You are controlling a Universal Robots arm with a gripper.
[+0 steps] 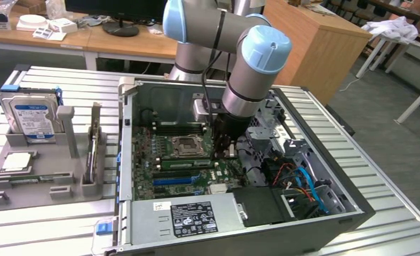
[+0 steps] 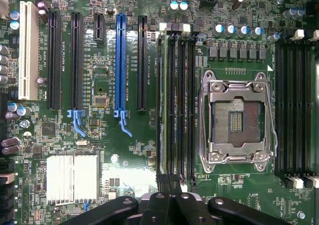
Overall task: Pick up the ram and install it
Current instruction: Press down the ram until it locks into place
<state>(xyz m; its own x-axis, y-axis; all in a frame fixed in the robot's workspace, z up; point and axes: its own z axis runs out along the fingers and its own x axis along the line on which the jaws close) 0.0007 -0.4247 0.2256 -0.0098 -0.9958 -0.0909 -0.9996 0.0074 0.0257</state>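
Ram in its slot, hand closed over it

The ram (image 2: 160, 105) appears edge-on in the memory slot at the outer edge of the bank beside the CPU socket (image 2: 236, 118), in the motherboard (image 2: 99, 135). It looks set in rather than carried. The hand (image 2: 169, 205) is clenched with nothing visibly between its fingers, poised over one end of that bank. In the exterior view the hand (image 1: 224, 146) reaches down into the open case (image 1: 338, 213), which lies on the desk (image 1: 53, 229). I judge this the seating step. Finishing it calls for straight, even downward pressure until the end latches close. Whether they have closed, I cannot tell.
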